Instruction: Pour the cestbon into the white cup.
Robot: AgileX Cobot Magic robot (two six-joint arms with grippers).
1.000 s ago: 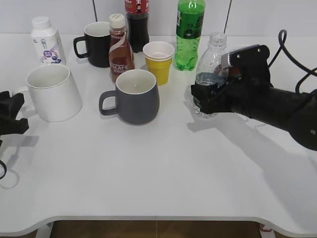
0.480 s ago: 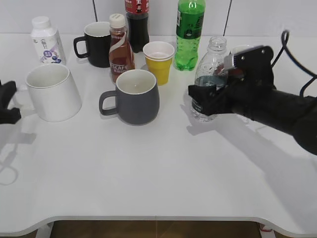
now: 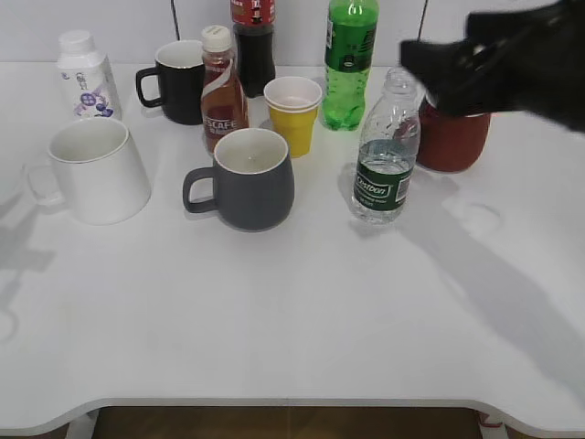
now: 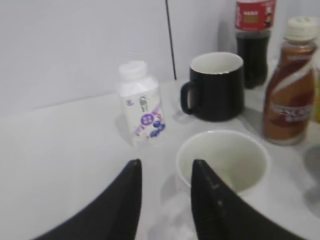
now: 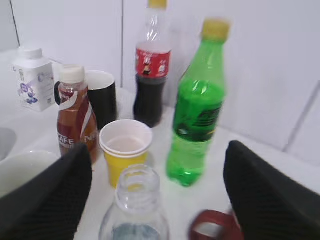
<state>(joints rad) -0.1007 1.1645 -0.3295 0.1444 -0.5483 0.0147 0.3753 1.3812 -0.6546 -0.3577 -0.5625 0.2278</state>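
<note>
Both right fingers stand wide apart above the uncapped cestbon, which rests upright on the bench beside a red mug. Left fingers, slightly apart, hover by the white cup.

Below the right claw, the water bottle is standing between a red mug and a yellow paper cup; nearer worktop is lying bare.
</note>
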